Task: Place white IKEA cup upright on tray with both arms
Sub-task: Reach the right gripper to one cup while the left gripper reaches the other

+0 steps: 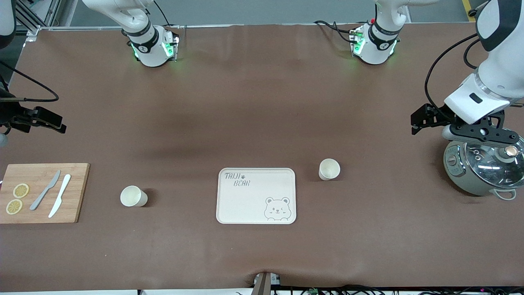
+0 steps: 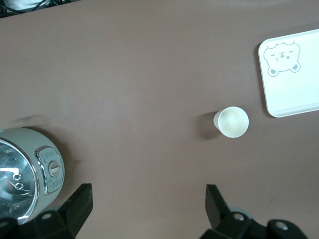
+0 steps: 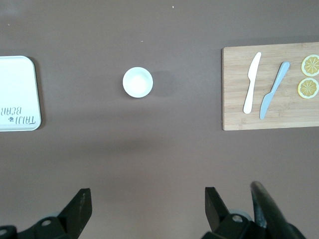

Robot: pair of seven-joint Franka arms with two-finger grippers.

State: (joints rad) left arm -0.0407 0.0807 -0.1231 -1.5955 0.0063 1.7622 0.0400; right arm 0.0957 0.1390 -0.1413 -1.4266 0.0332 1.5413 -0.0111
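Front view: two cups (image 1: 329, 169) (image 1: 133, 196) are standing upright beside the tray (image 1: 256, 196), apart from both grippers' (image 1: 425, 119) (image 1: 39, 121) spread fingers; light, rigid, probably slippery, best pinched across the wall.

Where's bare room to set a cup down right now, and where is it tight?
The tray is bare inside its rim. Open tabletop lies between the tray and each white cup, and between the tray and the arm bases. It is crowded on the cutting board, with knives and lemon slices, and at the cooker, under the open left claw.
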